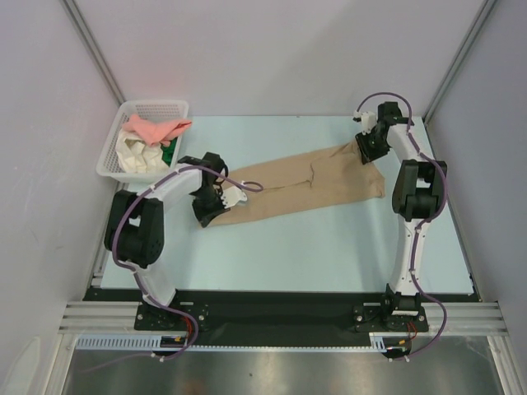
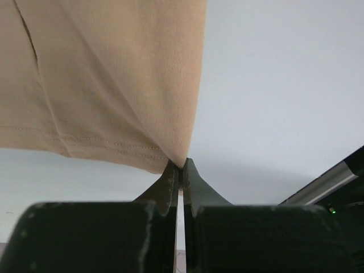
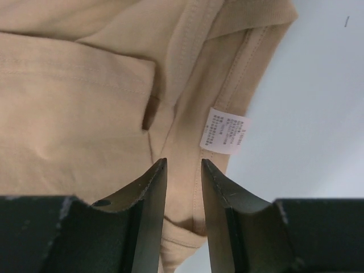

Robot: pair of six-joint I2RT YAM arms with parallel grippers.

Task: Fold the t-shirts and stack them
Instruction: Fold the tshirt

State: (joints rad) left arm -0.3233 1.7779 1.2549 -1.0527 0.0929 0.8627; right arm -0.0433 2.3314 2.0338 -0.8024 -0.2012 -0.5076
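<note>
A tan t-shirt lies stretched in a long band across the pale table, between my two grippers. My left gripper is at its left end. In the left wrist view the left gripper is shut, pinching a hemmed corner of the tan t-shirt. My right gripper is at the far right end. In the right wrist view the right gripper has its jaws a little apart, with a bunched fold of the tan t-shirt between them. A white care label shows just beyond the tips.
A white mesh basket stands at the far left. It holds a salmon-pink shirt, a cream one and a green one. Walls and aluminium posts enclose the table.
</note>
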